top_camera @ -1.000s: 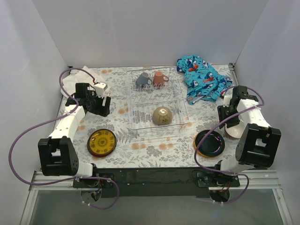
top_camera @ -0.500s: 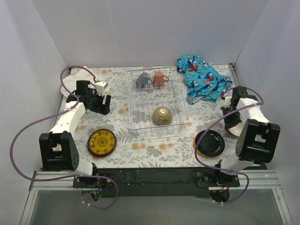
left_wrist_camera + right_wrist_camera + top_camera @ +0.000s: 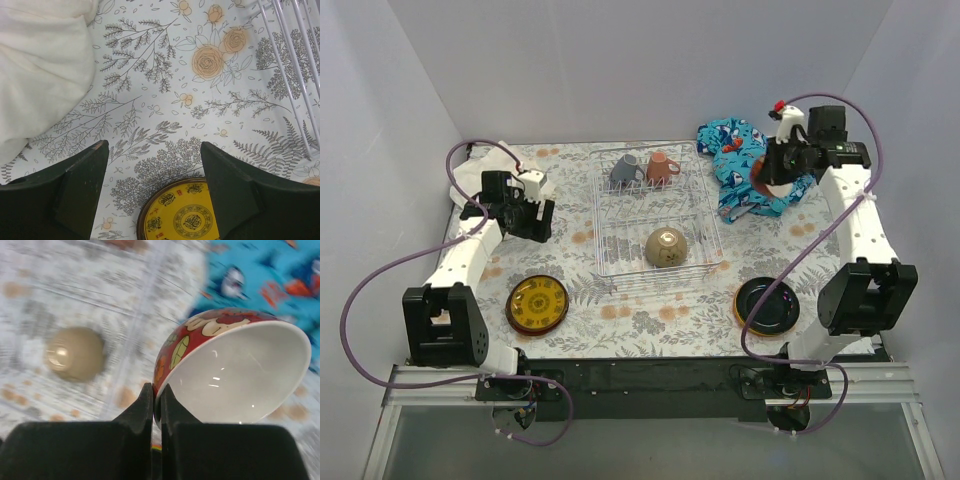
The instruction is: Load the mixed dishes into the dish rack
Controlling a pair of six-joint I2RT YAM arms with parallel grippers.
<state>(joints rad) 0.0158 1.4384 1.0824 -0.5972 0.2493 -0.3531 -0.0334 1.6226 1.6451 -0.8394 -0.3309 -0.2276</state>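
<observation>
Red bowl (image 3: 235,365) is lifting off the counter (image 3: 650,322), my right end effector (image 3: 156,405) clamping its rim, rack (image 3: 610,262) waiting at eight o'clock; left end effector (image 3: 152,165) hanging open.

We log the left arm (image 3: 470,255) low at the left of the top view, forearm angled up-frame. The left gripper (image 3: 152,147) faces down, fingers spread wide. The right arm (image 3: 858,225) stretches to the upper right, wrist high. The right gripper (image 3: 156,400) is pinched nearly together on the rim of the tilted red bowl (image 3: 235,370).
</observation>
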